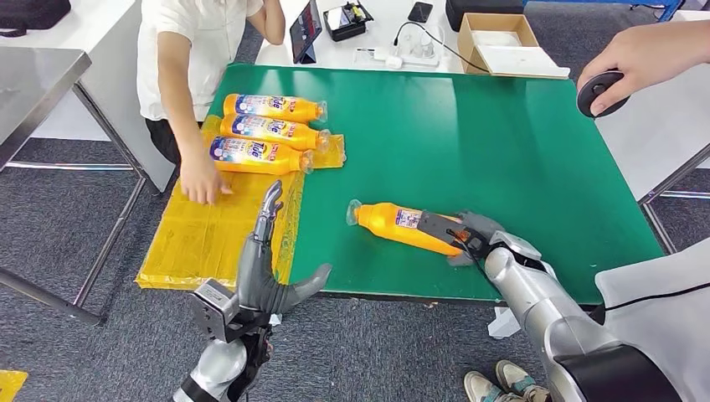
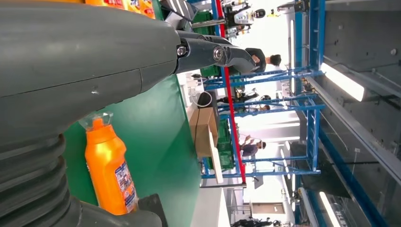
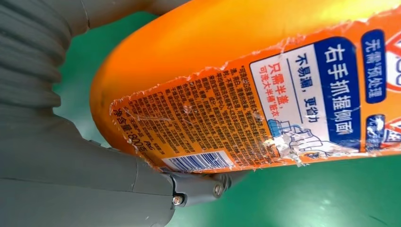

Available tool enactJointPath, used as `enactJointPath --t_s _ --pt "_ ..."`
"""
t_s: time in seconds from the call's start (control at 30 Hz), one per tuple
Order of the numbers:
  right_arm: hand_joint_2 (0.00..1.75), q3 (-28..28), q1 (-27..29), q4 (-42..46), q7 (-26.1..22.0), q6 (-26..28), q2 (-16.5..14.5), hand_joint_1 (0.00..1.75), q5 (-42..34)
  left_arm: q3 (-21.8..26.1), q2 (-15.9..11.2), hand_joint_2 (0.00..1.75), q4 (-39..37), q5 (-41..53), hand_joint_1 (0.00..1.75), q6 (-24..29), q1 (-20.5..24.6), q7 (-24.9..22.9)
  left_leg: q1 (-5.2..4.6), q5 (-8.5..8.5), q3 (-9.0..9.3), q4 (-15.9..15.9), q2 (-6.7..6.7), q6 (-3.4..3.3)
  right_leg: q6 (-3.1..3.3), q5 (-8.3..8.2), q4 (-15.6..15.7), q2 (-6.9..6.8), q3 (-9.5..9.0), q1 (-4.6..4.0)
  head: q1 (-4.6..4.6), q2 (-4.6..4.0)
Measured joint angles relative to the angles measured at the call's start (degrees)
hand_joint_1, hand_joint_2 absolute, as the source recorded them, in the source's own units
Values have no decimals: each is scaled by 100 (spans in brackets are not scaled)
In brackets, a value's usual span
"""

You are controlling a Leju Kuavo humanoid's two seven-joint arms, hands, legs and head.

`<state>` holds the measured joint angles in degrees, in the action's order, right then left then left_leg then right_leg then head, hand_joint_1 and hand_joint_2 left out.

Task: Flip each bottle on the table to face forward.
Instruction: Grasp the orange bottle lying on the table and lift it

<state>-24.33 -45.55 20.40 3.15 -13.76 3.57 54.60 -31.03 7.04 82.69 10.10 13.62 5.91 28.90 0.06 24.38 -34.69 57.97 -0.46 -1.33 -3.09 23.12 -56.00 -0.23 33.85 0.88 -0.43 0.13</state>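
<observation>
An orange bottle [image 1: 400, 225] lies on its side on the green table [image 1: 502, 151], cap toward the left, back label up. My right hand [image 1: 465, 235] grips its base end; the right wrist view shows the bottle [image 3: 246, 94] with its torn back label against my fingers. The same bottle [image 2: 111, 172] appears in the left wrist view. Three orange bottles with front labels up lie in a row at the table's far left: [image 1: 272, 107], [image 1: 275, 130], [image 1: 255, 155]. My left hand [image 1: 268, 272] hovers open at the table's near edge, beside the yellow sheet [image 1: 209, 239].
A person at the far left rests a hand [image 1: 201, 180] on the yellow sheet. Another person's hand [image 1: 640, 59] holds a dark round object [image 1: 601, 92] at the far right. A cardboard box [image 1: 498, 38] and small devices sit on the white table behind.
</observation>
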Motion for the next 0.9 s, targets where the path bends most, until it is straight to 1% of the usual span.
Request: enactJointPath --t_s 0.07,0.17,0.27,0.4,0.47,0.57,0.6,0.67,0.77,0.83,0.9 --pt "175 -16 -38 -28 -15 -39 -5 175 -1 -18 19 175 -51 -7 0 27 28 3 0 0 5 0 -1 0 0 0 0 0 -8 0 1 0" --pt "175 -29 -29 -50 -250 170 -26 175 -12 -45 25 175 -81 -9 0 51 37 13 -1 0 5 0 0 0 -1 -1 0 1 -11 1 1 0" --pt "175 -36 22 -65 -579 553 -50 175 -49 -62 21 175 -82 -9 0 54 32 15 -2 0 5 0 0 0 -1 -2 0 1 -11 1 0 0" --pt "175 -33 189 -63 -1197 1194 -98 175 -228 -68 15 175 -38 -19 0 54 -9 15 0 0 0 0 0 0 -1 -2 -2 0 -7 -1 -1 0" --pt "175 15 326 -29 -1668 1469 -142 175 -516 -67 13 175 5 -200 0 -29 -58 -2 2 0 -6 0 -1 0 -1 -1 -3 0 -2 -4 -2 0" --pt "175 242 599 159 -2595 1674 -223 175 -1245 -1 25 175 81 -1192 0 -568 -195 -144 4 1 -17 0 0 1 0 0 -4 0 9 -6 -1 0" --pt "175 334 693 242 -2823 1703 -250 175 -1433 42 34 175 106 -1498 0 -736 -247 -193 4 1 -21 0 0 1 0 0 -5 0 13 -6 -1 0" --pt "175 480 852 382 -3049 1745 -300 175 -1610 122 50 175 142 -1789 0 -890 -327 -242 4 1 -27 0 -2 1 0 1 -4 -1 19 -6 -2 0" --pt "175 651 1138 717 -3296 1811 -378 175 -1927 246 88 175 217 -2001 0 -886 -459 -326 4 1 -32 0 -4 1 1 2 -3 -2 21 -5 -1 0" --pt "175 766 1469 1204 -3445 1843 -428 175 -2288 353 115 175 306 -2171 0 -839 -612 -401 4 3 -33 0 -4 1 1 2 -3 -1 22 -5 0 0" --pt "175 824 1828 1738 -3432 1855 -460 175 -2488 440 124 175 399 -2257 0 -815 -761 -445 3 4 -40 0 -3 1 1 3 -2 -1 29 -5 0 0"
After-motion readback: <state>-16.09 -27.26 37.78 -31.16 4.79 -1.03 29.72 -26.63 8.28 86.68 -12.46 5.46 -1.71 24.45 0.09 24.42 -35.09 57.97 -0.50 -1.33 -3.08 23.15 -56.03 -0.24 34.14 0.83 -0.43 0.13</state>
